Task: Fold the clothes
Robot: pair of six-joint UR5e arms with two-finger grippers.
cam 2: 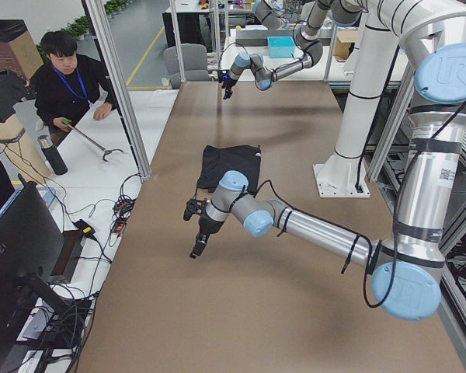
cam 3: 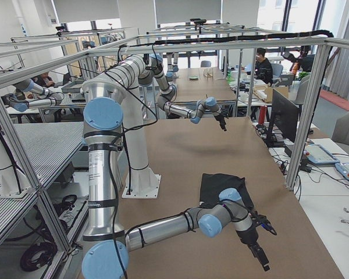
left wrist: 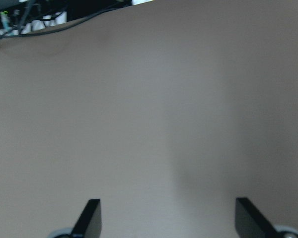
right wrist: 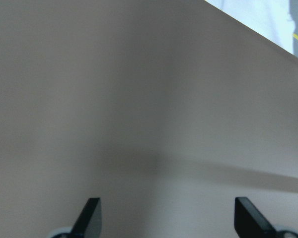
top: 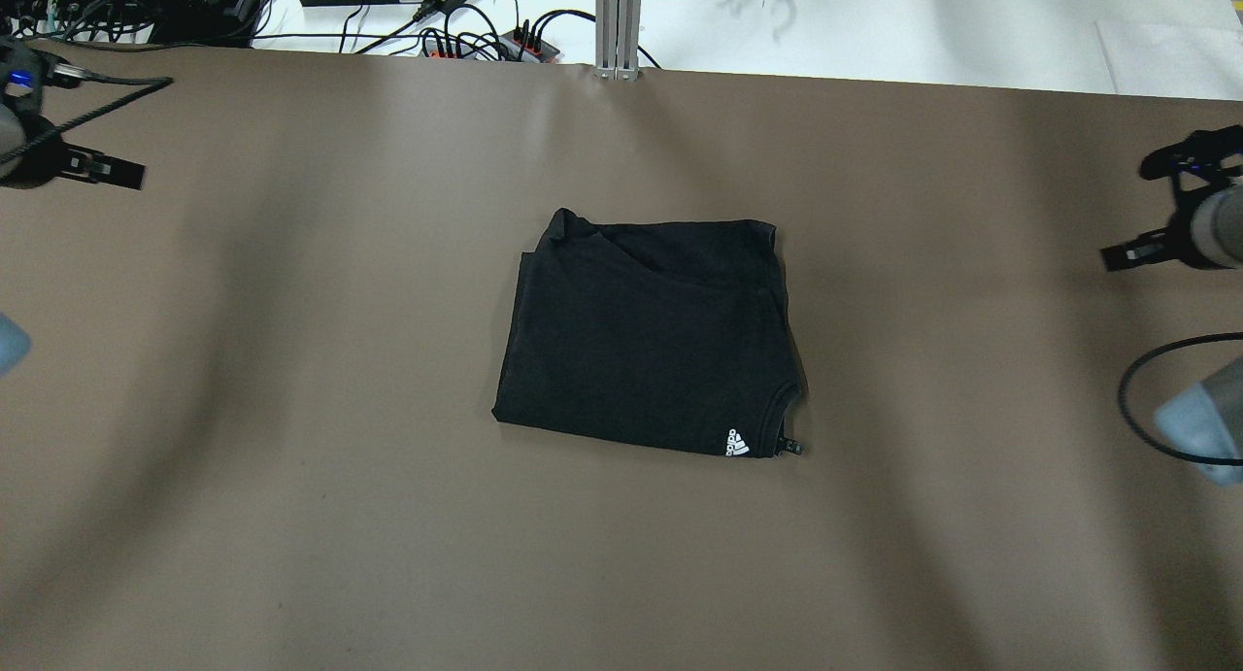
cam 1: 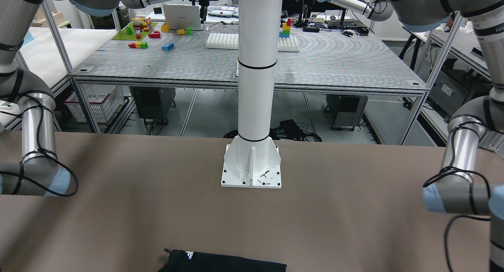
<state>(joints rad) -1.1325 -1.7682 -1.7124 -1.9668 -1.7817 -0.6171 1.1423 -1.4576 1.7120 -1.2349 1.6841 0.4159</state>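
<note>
At the far left, the left tool (left wrist: 168, 218) hangs over bare table (top: 291, 409), well apart from the cloth. Its fingers are spread wide with nothing between them (the wrist view shows only brown surface below). In the middle of the table lies the garment (top: 651, 346), black, folded into a rough rectangle and lying flat, touched by neither arm. A folded-over layer shows along its far edge. Its white logo (top: 738, 444) sits at the corner nearest the robot on the right side, with a small loop (top: 792, 447) sticking out just beside it. At the far right, the right tool (right wrist: 166, 218) hangs above the table, fingers spread and empty.
</note>
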